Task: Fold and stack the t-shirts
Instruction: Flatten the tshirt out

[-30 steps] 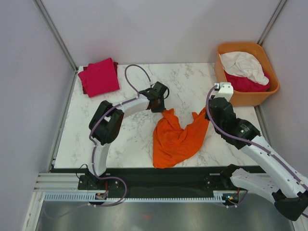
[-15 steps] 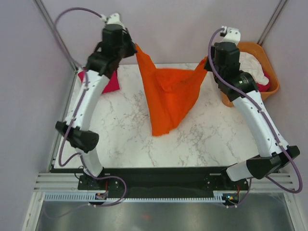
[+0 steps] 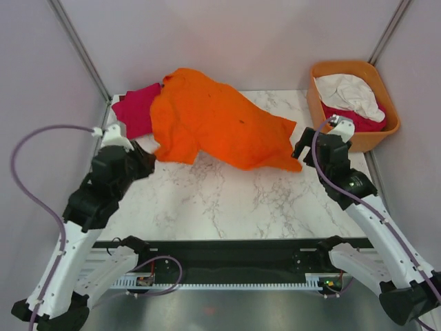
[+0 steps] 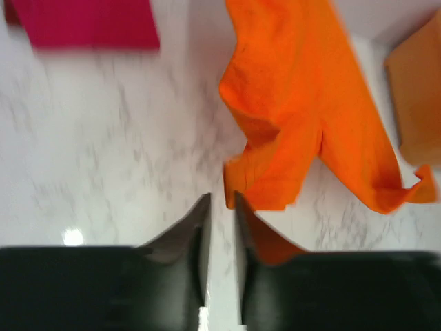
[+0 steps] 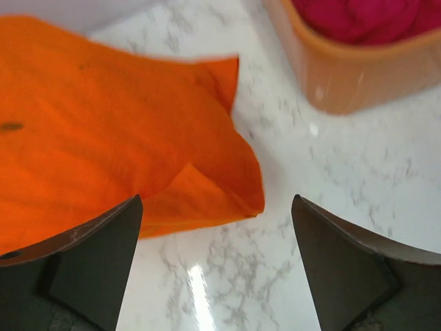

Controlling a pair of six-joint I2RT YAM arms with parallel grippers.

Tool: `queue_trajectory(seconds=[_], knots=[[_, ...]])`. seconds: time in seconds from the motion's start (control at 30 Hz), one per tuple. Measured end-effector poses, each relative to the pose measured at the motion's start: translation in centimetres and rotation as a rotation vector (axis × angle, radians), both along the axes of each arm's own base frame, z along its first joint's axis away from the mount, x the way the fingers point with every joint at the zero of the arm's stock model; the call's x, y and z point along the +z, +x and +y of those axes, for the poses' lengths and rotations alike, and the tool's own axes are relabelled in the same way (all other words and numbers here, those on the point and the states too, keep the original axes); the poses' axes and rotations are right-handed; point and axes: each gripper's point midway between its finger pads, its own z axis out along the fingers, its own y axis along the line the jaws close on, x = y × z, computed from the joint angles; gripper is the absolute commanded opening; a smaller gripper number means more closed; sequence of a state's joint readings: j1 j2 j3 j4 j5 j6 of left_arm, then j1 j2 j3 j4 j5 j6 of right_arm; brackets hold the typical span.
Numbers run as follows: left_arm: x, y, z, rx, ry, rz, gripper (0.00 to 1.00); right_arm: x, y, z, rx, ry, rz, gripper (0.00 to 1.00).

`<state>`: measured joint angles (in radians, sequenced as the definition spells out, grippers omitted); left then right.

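From above: shows the orange t-shirt (image 3: 220,127) sprawled crosswise, beyond both arms. Left wrist: left gripper (image 4: 220,200) almost pinched together, empty, cloth ahead-right. Right wrist: right gripper (image 5: 217,203) gaping wide, empty, cloth corner just ahead-left; probably the nearer.

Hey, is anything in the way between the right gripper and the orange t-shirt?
Nothing visible. The open right gripper points straight at the orange t-shirt, whose corner is just ahead in the air above the bare marble table. The orange tub sits off to the right, clear of that path.
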<state>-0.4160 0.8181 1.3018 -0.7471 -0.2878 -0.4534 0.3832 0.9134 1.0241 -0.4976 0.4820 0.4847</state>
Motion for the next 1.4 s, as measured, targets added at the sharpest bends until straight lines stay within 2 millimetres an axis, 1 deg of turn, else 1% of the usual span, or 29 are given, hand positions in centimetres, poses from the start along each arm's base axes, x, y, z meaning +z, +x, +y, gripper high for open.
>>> queue_trajectory(seconds=[0.03, 0.07, 0.1, 0.13, 0.17, 0.2, 0.23, 0.27, 0.3, 0.37, 0.43, 0.47, 0.53, 0.67, 0.7, 0.77, 0.83, 0.9, 1.0, 1.07, 1.13, 1.2, 1.23, 1.27, 1.37, 1.4], knots=[[-4.6, -0.8, 0.1, 0.008, -0.005, 0.103, 0.40, -2.5, -0.5, 0.2, 0.010, 0.004, 0.056, 0.98], [-8.6, -1.9, 0.0, 0.016, -0.023, 0.198, 0.49, -4.8, -1.0, 0.4, 0.019, 0.006, 0.109, 0.98], [-12.7, -3.2, 0.1, 0.028, -0.044, 0.297, 0.65, -6.4, -1.5, 0.5, 0.025, 0.005, 0.151, 0.98], [-15.7, -4.5, 0.1, 0.034, -0.059, 0.377, 0.85, -7.9, -2.0, 0.5, 0.031, 0.006, 0.189, 0.98], [-18.6, -6.1, 0.1, 0.042, -0.086, 0.452, 0.94, -8.9, -2.6, 0.5, 0.033, 0.003, 0.218, 0.98], [-20.4, -7.6, 0.2, 0.052, -0.124, 0.495, 0.95, -9.2, -2.9, 0.4, 0.035, 0.002, 0.228, 0.98], [-21.2, -8.5, 0.3, 0.063, -0.159, 0.508, 0.95, -8.9, -2.9, 0.4, 0.034, 0.004, 0.220, 0.98], [-21.4, -9.2, 0.5, 0.074, -0.193, 0.498, 0.96, -8.6, -2.8, 0.4, 0.036, 0.003, 0.213, 0.98], [-20.9, -9.5, 0.7, 0.080, -0.224, 0.469, 0.97, -8.1, -2.5, 0.5, 0.039, 0.001, 0.204, 0.98], [-19.4, -9.4, 0.7, 0.086, -0.265, 0.414, 0.99, -7.2, -1.8, 0.9, 0.054, -0.004, 0.192, 0.98], [-18.4, -8.4, 0.3, 0.089, -0.271, 0.406, 1.00, -6.6, -0.4, 1.7, 0.074, -0.006, 0.186, 0.98], [-18.1, -7.6, -0.1, 0.087, -0.266, 0.419, 1.00, -6.8, 0.3, 2.1, 0.085, -0.008, 0.194, 0.98], [-18.5, -5.5, -1.3, 0.083, -0.254, 0.455, 1.00, -8.0, 1.4, 2.9, 0.102, -0.017, 0.231, 0.98], [-21.9, -1.2, -4.2, 0.060, -0.227, 0.568, 0.97, -11.4, 2.4, 4.0, 0.133, -0.032, 0.330, 0.96], [-23.6, 0.0, -4.9, 0.059, -0.210, 0.611, 0.97, -12.1, 2.5, 4.2, 0.139, -0.034, 0.352, 0.96], [-26.7, 1.8, -5.7, 0.061, -0.167, 0.679, 0.95, -13.2, 2.7, 4.4, 0.142, -0.040, 0.381, 0.96], [-29.1, 3.2, -6.3, 0.063, -0.130, 0.732, 0.93, -14.2, 2.8, 4.4, 0.140, -0.043, 0.407, 0.96], [-31.1, 4.7, -7.0, 0.060, -0.088, 0.780, 0.93, -15.2, 2.9, 4.0, 0.129, -0.043, 0.435, 0.95], [-32.5, 8.1, -8.7, 0.042, -0.064, 0.785, 0.93, -16.7, 2.9, 2.8, 0.100, -0.039, 0.476, 0.95], [-33.4, 9.6, -9.6, 0.031, -0.057, 0.781, 0.93, -17.5, 2.8, 1.9, 0.082, -0.025, 0.500, 0.92], [-34.3, 10.0, -10.2, 0.018, -0.041, 0.788, 0.93, -18.3, 2.7, 1.0, 0.065, -0.008, 0.520, 0.91], [-34.2, 10.0, -10.7, 0.001, -0.038, 0.781, 0.93, -19.0, 2.5, 0.3, 0.050, 0.006, 0.537, 0.90], [-34.2, 9.9, -11.0, -0.009, -0.032, 0.777, 0.78, -19.4, 2.3, -0.2, 0.041, 0.014, 0.548, 0.90], [-34.2, 9.7, -11.3, -0.017, -0.038, 0.773, 0.78, -19.7, 2.2, -0.4, 0.036, 0.018, 0.555, 0.90], [-34.4, 7.8, -11.5, -0.042, -0.048, 0.781, 0.77, -20.0, 2.1, -0.7, 0.034, 0.029, 0.565, 0.90], [-34.4, 6.6, -11.2, -0.047, -0.054, 0.791, 0.74, -20.0, 2.1, -0.7, 0.037, 0.033, 0.565, 0.89]])
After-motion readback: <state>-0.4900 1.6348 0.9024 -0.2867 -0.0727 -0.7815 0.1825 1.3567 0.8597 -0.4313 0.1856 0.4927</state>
